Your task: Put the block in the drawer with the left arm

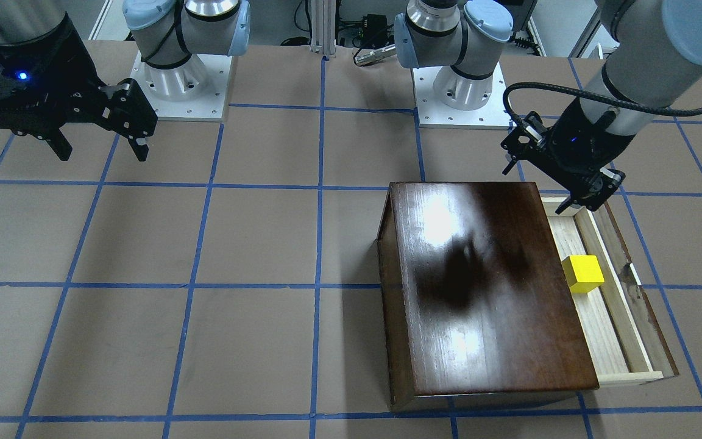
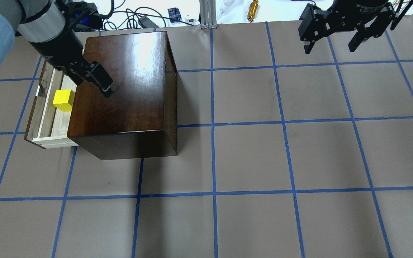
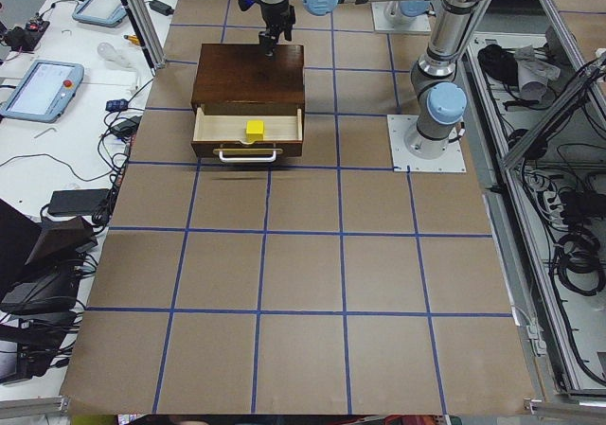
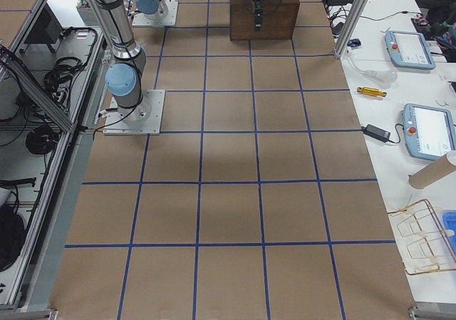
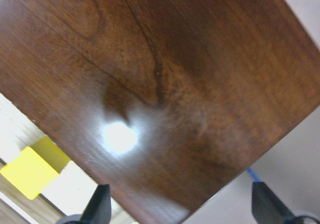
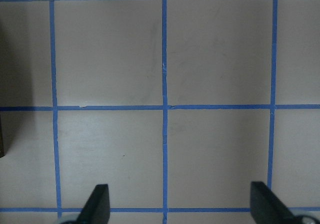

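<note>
Block sat in the open drawer; my left gripper hung empty, fingers spread, over the cabinet. I judged only withdrawal remained.

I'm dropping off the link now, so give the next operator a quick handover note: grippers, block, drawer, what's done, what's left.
Left gripper: open, empty, above the cabinet top, near its drawer side.
Right gripper: open, empty, over bare table, far from the cabinet.
Block: resting in the pulled-out drawer, touched by neither gripper.
Done: block is in the drawer.
Left: probably only moving the left arm clear; the drawer is open.
</note>
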You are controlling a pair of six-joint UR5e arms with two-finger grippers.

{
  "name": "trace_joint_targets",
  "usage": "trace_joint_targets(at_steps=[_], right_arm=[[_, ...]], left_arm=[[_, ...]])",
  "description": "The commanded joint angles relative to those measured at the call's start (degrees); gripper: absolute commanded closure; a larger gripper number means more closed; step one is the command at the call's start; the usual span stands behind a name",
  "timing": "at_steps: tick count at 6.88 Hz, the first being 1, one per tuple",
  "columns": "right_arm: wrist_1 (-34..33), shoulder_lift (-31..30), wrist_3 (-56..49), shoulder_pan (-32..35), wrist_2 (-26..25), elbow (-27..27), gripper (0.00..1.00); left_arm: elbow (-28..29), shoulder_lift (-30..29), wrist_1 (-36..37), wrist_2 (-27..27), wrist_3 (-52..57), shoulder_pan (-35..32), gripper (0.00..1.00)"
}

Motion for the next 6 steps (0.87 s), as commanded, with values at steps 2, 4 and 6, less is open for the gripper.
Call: trace_joint_targets(at_steps=[2, 4, 6], right_arm=[[0.0, 0.09, 0.0, 0.01, -0.05, 0.0, 0.0], [0.0, 0.0, 0.0, 0.01, -0.05, 0.0, 0.0], [0.0, 0.09, 0.0, -0.08, -0.05, 0.0, 0.0]], left_arm=[[-0.25, 1.28, 1.34, 0.93, -24.25, -4.2, 0.0], [-0.68, 1.99, 12.87, 1.1, -26.49, -3.15, 0.0], [-0.95, 2.17, 12.25, 2.59, -26.84, -2.88, 0.0]])
